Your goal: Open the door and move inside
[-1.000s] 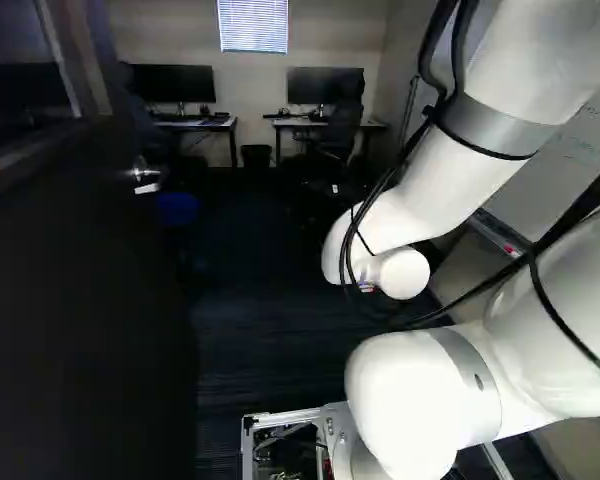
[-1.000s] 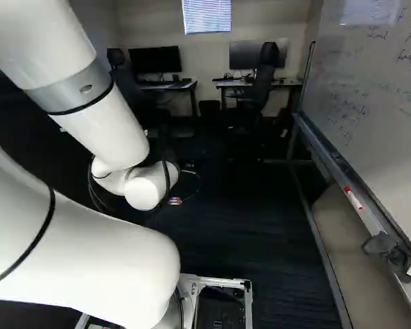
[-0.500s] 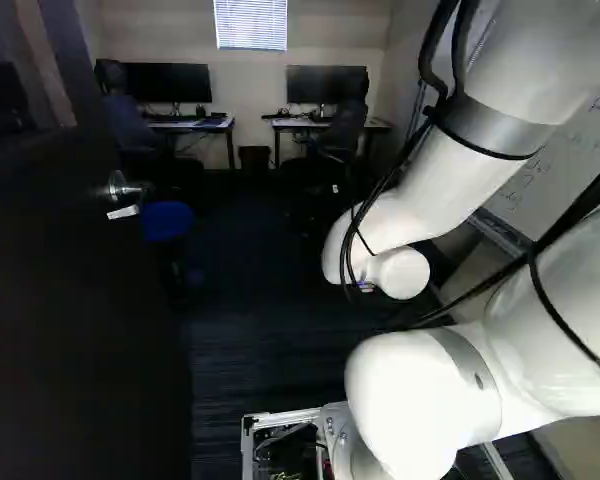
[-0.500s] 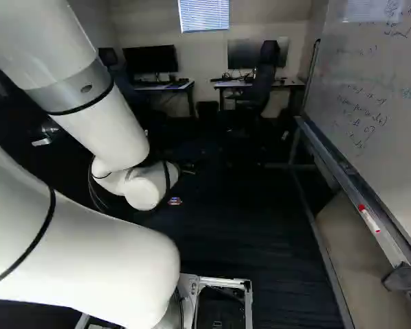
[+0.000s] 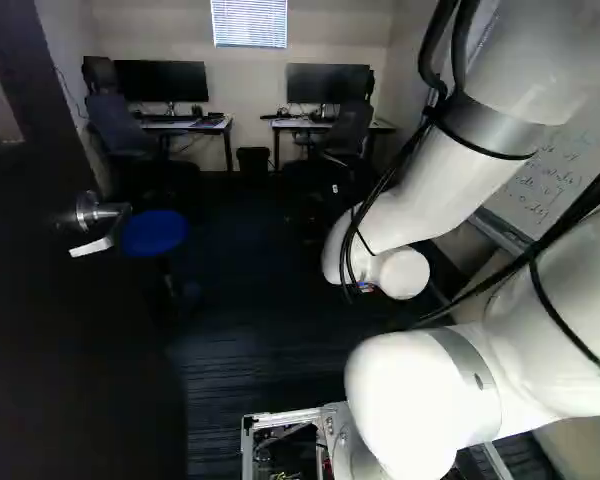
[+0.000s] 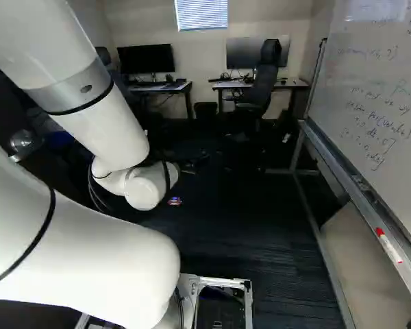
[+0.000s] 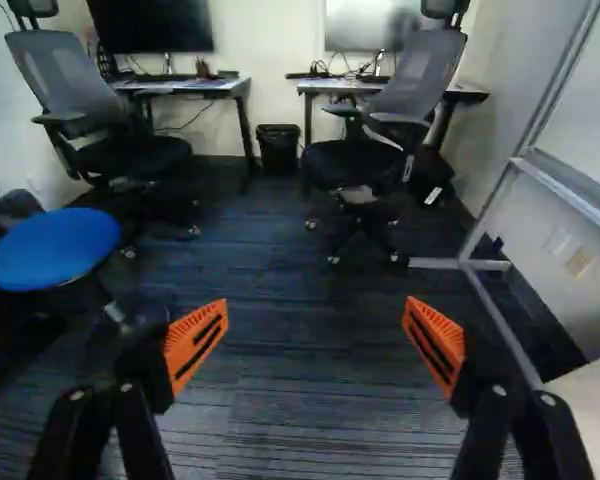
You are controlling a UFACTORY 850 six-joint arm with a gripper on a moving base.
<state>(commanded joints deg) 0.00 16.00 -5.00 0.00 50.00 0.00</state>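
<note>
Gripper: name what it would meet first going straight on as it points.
Probably the carpet: the open gripper seems to point ahead and somewhat down over it. Depth is unclear; if it points more level, the black bin ahead might come first.

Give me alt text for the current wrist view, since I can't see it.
The robot's open pincer, its orange pads spread apart, faces into an office over dark striped carpet. Ahead, two desks with monitors and office chairs flank a black trash bin. A round blue stool stands to one side, a metal whiteboard stand to the other.
</note>
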